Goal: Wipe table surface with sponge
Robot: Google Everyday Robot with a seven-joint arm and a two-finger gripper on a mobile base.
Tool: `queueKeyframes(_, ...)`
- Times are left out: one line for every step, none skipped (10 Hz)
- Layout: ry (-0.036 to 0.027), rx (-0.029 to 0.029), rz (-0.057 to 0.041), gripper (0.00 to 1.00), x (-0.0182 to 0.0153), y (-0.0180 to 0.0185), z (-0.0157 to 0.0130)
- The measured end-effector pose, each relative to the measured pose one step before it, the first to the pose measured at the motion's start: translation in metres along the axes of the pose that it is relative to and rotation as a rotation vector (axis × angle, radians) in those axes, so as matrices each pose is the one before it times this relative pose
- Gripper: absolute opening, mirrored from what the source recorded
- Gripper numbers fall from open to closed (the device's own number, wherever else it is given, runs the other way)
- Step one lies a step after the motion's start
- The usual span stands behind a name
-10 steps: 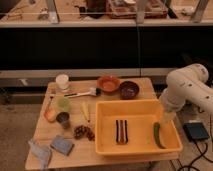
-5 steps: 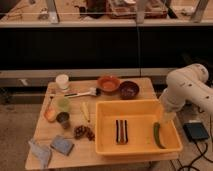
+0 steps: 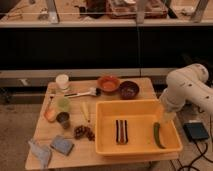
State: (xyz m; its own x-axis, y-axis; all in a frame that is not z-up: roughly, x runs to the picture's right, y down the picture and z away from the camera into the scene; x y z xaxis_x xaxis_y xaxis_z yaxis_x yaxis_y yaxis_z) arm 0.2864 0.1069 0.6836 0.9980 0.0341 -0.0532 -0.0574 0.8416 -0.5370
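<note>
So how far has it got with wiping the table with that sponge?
Nothing looks done yet. The sponge lies untouched at the front left corner of the table surface, beside a grey cloth. In hand: nothing; the end effector hangs open over the right edge of the yellow tub, far from it. Left: reach the sponge, grasp it, wipe.

Warm, dim light, murky background; gripper (image 3: 165, 116) dimly lit above right rim of tub (image 3: 137, 150).

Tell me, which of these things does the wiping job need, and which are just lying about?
Job: sponge, table surface, gripper by the right rim of the yellow tub.
Lying about: that tub, grey cloth, orange bowl, dark bowl, white cup, brush.
</note>
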Motion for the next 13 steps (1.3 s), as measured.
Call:
queueKeyframes(-0.00001, 0.00004, 0.0001, 0.65, 0.00001, -0.00001, -0.00002)
queueKeyframes(0.00002, 0.00003, -0.00007, 0.65, 0.0, 0.0, -0.00002)
queueKeyframes(-0.00002, 0.0, 0.00003, 0.65, 0.00002, 0.0, -0.00001)
queueKeyframes(-0.01008, -0.00031, -0.00149, 0.65, -0.00242, -0.00084, -0.0006)
queueKeyframes(-0.01657, 0.00456, -0.01058, 0.65, -0.00519, -0.00233, -0.00191)
queueKeyframes(-0.01532, 0.00381, -0.01238, 0.65, -0.00867, -0.00318, -0.0013)
queueKeyframes(-0.02431, 0.00137, -0.02513, 0.65, -0.02024, -0.00573, -0.00107)
queueKeyframes(-0.01893, -0.00094, -0.01874, 0.65, -0.02119, -0.00459, 0.0002)
queueKeyframes(-0.01539, -0.00092, -0.01391, 0.65, -0.01906, -0.00302, 0.00039)
queueKeyframes(-0.02664, -0.00478, -0.0266, 0.65, -0.03066, -0.00328, 0.00141)
queueKeyframes(-0.01923, -0.00066, -0.01721, 0.65, -0.01759, -0.00256, 0.001)
queueKeyframes(0.00767, 0.00032, 0.00424, 0.65, 0.00487, 0.00094, 0.0002)
queueKeyframes(0.00427, -0.0044, 0.00157, 0.65, 0.00181, 0.0015, -0.00062)
